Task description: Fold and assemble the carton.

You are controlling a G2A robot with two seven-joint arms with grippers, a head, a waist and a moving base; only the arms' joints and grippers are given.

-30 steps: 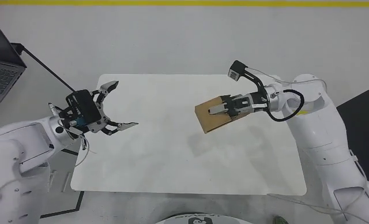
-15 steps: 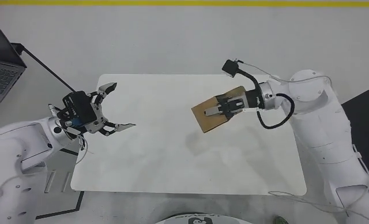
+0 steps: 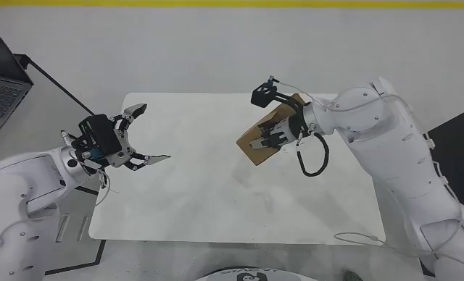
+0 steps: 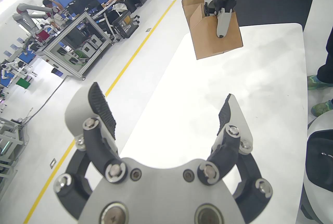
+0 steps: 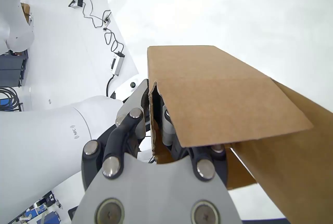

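**Rolled the right wrist, tipped the carton toward the other side**

Kept the box-shaped brown cardboard carton (image 3: 270,123) pinched shut in the right jaws through that whole last second, up in the air over the right half of the white table (image 3: 217,208), never touching it. Rolled the wrist meanwhile and swung the black wrist camera (image 3: 265,95) from off the carton's far-right corner round to over its far edge. Nudged the carton a touch toward the table's middle too, and left it on what looked like a steeper slant.

From the left wrist view, spotted one grey finger (image 4: 222,24) pressed flat on the outer panel, with a flap standing open just behind it. Couldn't make out the opposite finger.

Barely budged the left arm (image 3: 43,181): parked by the table's left edge, left jaws spread wide and holding nothing, aimed across at the carton, well apart from it.

Read it as a hand-off setup, tbh: turned a closed face toward the empty jaws. Hadn't folded or tucked anything yet, so still early. Probably needed the left side to come over and catch a flap next.
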